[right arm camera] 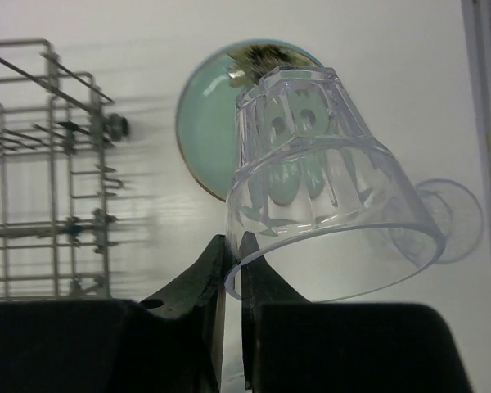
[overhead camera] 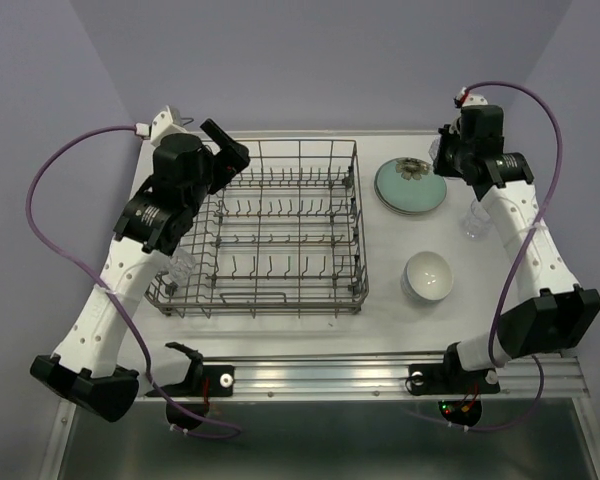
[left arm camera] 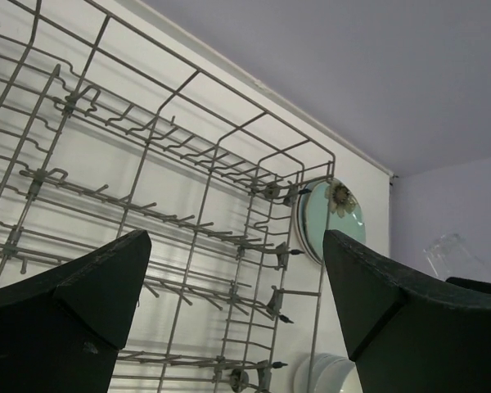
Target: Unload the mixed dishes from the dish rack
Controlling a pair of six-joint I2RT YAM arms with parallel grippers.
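The left gripper hangs over the far left end of the dish rack. Its fingers are spread wide with nothing between them but the bare wires and tines below. A glass stands in the rack's near left corner, partly under the left arm and well apart from those fingers. To the right of the rack, on the table, the green plates lie flat just beside the rack's far corner. A white bowl sits upright nearer the arms. Farther right, the right gripper is pinched narrow on the rim of a second glass. That glass is tilted, with its mouth toward the fingers and its base out over the plates. A third glass stands on the table near the right edge.
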